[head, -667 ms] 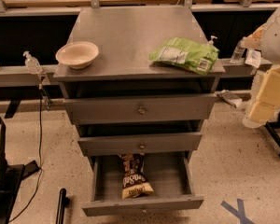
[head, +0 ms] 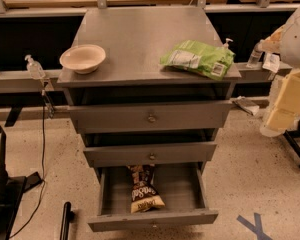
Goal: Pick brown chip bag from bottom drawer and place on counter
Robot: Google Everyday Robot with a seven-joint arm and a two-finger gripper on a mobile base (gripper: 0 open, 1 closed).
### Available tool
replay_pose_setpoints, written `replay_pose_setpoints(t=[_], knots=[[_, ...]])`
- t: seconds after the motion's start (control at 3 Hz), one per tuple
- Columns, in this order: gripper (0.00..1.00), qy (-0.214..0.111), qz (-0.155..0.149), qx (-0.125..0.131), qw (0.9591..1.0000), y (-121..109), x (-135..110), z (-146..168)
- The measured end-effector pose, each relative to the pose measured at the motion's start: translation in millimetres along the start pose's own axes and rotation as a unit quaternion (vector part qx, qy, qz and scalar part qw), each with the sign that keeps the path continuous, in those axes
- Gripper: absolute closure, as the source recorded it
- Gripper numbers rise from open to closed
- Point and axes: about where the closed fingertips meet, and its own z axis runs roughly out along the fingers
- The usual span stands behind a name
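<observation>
Bag: brown chip bag (head: pixel 142 190) in open bottom drawer (head: pixel 152 219), far end under drawer 2 (head: pixel 150 154).
Arm: gripper (head: pixel 286 104) far right, well apart from bag; open or closed, cannot tell.
Approach: enter from front, pinch cream end.

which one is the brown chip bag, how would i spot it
Find the grey drawer cabinet mid-frame and its bottom drawer, the one pulled out furthest. The brown chip bag lies inside, dark brown with white lettering and a cream end, unlike the green chip bag up on the counter. The gripper hangs off the cabinet's right side.
</observation>
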Motion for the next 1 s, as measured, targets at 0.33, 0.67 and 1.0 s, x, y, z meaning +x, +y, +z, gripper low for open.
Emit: replay_pose_setpoints(t=[0.33,0.67,1.0], knots=[[0.00,-0.020,0.012,-0.021,0.9995,-13.7,-19.6,26.5],[0.00,-0.035,0.054,-0.059,0.9961,-37.4,-66.1,123.2],[0.00,-0.015,0.120,-0.062,0.9908,-53.1,-85.6,190.0]])
